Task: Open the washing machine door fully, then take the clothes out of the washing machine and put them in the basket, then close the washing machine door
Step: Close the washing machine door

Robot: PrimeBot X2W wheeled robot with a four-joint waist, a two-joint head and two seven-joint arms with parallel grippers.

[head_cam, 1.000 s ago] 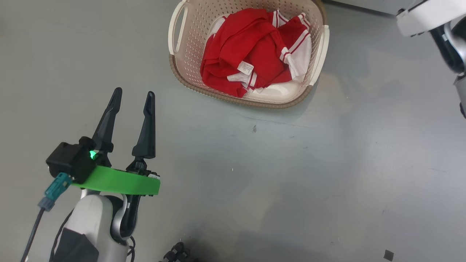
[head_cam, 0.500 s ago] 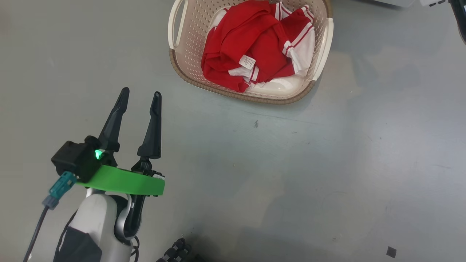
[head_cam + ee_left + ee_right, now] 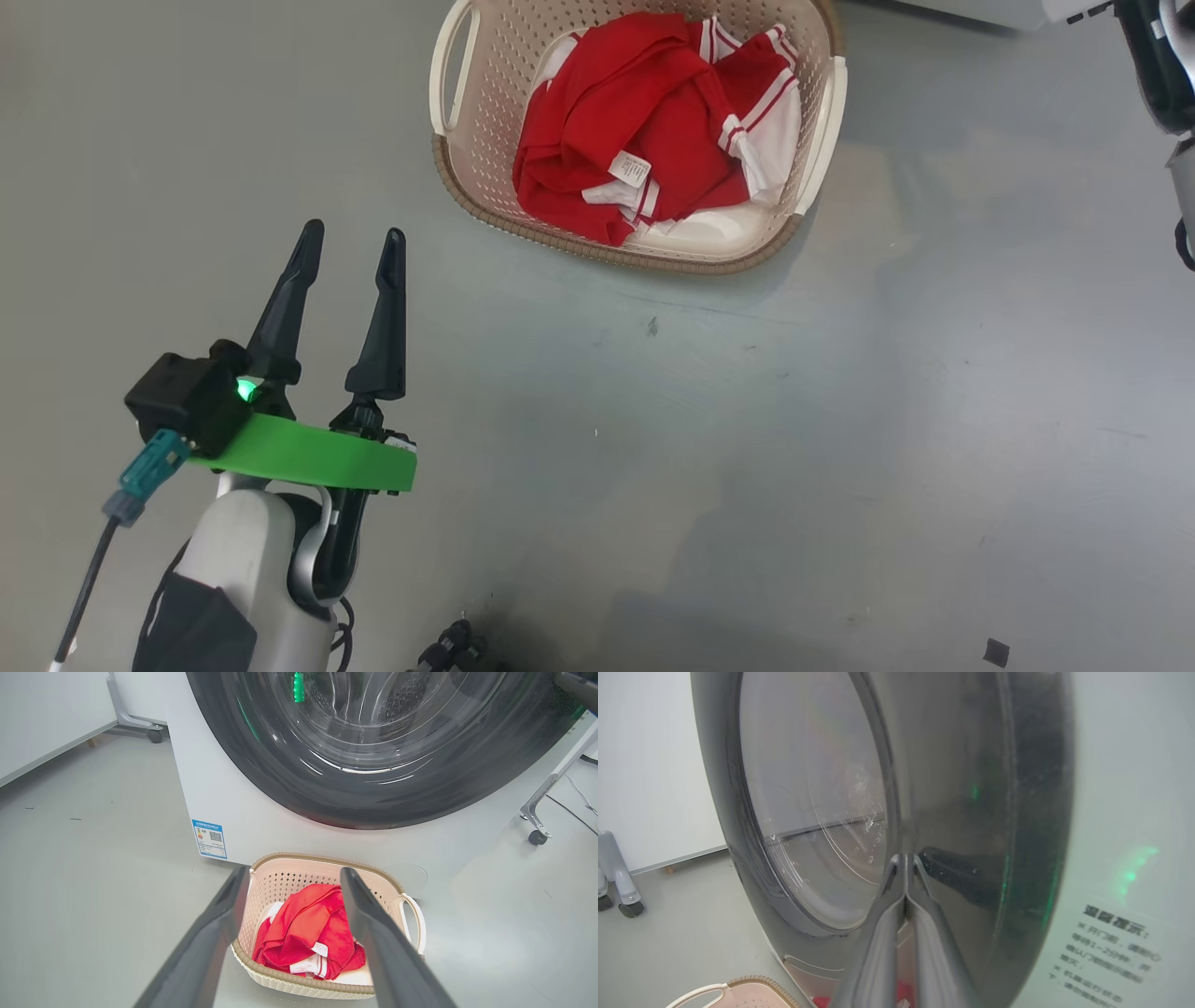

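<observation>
Clothes (image 3: 644,159): red bundle with white trim, lying in the basket (image 3: 446,159).
Basket: on the grey floor (image 3: 747,420), just in front of the washing machine (image 3: 280,826).
Washing machine door (image 3: 373,807): lies against the machine's front.
Left gripper (image 3: 353,231): fingers spread, holding nothing, above the floor, apart from the basket.
Right gripper (image 3: 906,858): fingers pressed together, empty, tips at the door's black rim.

Test lab: grey floor (image 3: 840,420), castered frames (image 3: 537,836) beside a washing machine (image 3: 243,807).
</observation>
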